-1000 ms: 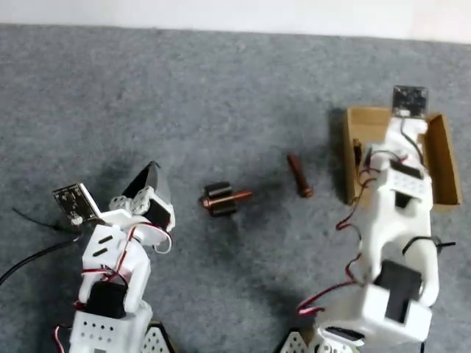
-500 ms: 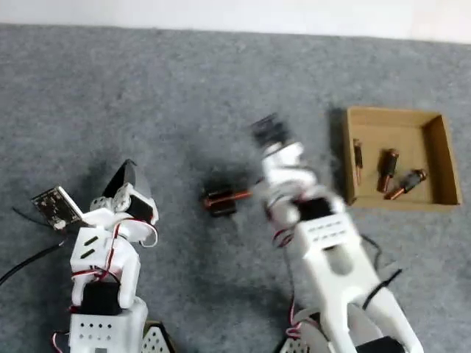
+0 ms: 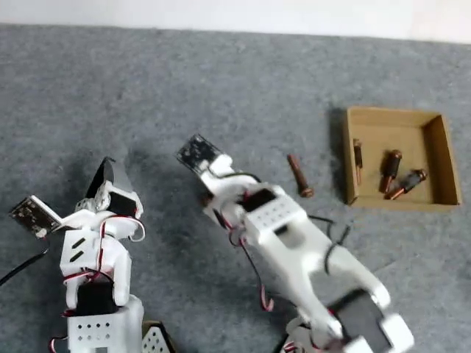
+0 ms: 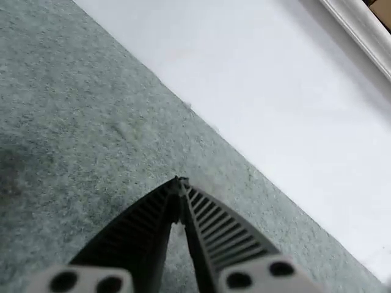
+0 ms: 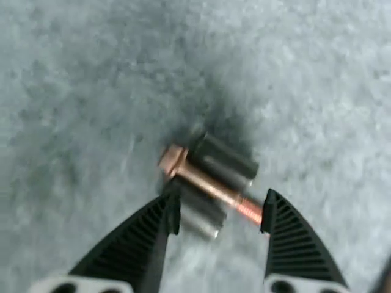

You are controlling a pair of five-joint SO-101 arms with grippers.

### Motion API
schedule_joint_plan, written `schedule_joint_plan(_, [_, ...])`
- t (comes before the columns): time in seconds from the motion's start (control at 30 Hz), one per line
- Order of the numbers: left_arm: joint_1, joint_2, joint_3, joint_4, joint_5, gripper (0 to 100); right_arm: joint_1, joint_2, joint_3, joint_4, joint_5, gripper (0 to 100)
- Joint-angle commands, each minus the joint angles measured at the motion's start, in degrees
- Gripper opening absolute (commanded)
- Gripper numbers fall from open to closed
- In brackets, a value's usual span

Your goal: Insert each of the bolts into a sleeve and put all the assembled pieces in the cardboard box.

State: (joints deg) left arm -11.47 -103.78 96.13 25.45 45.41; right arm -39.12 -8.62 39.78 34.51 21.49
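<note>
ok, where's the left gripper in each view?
High: left gripper, shut, at the near-left of the mat.
Left wrist: its fingers in the foreground, tips meeting, mat behind.
Right wrist: the fingers here belong to the right gripper, open astride the bolt between two sleeves.
Shared: the grey mat.

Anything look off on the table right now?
One bolt lies loose on the carpet beside the cardboard box, apparently with no sleeve on it. Nothing else stands out.
</note>
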Motion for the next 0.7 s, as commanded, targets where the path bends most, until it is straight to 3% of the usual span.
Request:
schedule_joint_plan(0.0, [-0.7,-0.2,1.0,-1.7,0.4,1,-0.3,6.9,-8.7,0.2,0.7,19.1])
schedule_joint_plan(0.13, [-0.7,-0.2,1.0,-1.8,0.4,1,-0.3,15.2,-14.3,0.2,0.8,19.1])
schedule_joint_plan(0.3, [-0.7,-0.2,1.0,-1.8,0.4,1,0.9,21.8,-18.0,0.2,6.2,19.1])
schedule_joint_plan(0.67, [-0.6,-0.2,1.0,-1.8,0.4,1,2.2,23.2,-18.0,1.1,6.3,19.1])
